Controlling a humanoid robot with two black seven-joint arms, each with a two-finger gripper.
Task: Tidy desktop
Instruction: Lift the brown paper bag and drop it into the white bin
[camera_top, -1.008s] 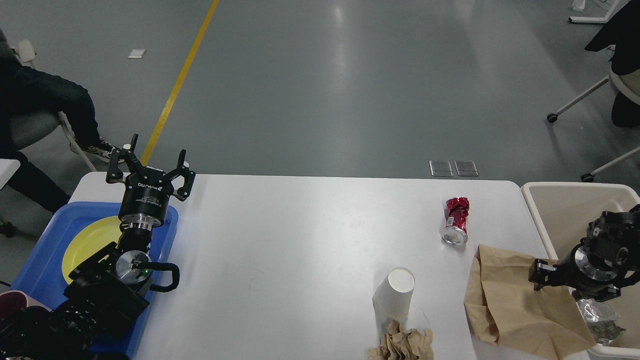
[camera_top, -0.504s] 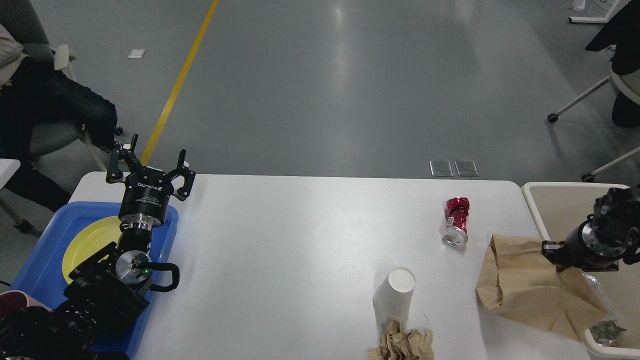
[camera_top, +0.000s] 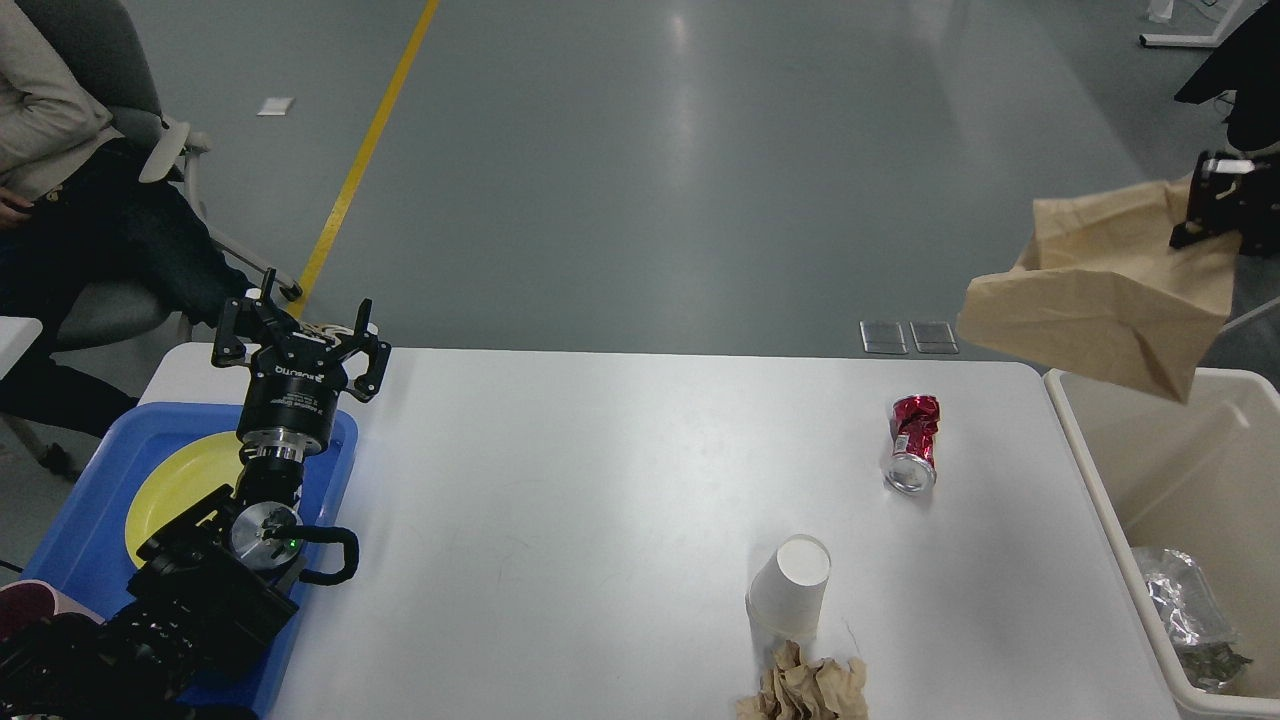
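Note:
On the white desktop (camera_top: 600, 480) are a crushed red can (camera_top: 912, 442), a white paper cup (camera_top: 791, 587) standing on end and a crumpled brown paper ball (camera_top: 803, 688) at the front edge. My right gripper (camera_top: 1213, 205) is high at the far right, shut on a brown paper bag (camera_top: 1100, 295) that hangs in the air above the beige bin (camera_top: 1100, 500). Over the back left corner of the desktop, above the blue tray (camera_top: 90, 530), my left gripper (camera_top: 304, 318) stands open and holds nothing.
The blue tray holds a yellow plate (camera_top: 180, 480). In the beige bin lies crumpled foil (camera_top: 1185, 615). A seated person (camera_top: 70, 200) is at the far left, and chair legs (camera_top: 1150, 200) stand at the far right.
My right gripper has lifted the brown paper bag off the desktop, up and back over the bin. The left arm has not moved. The person at the left shifted.

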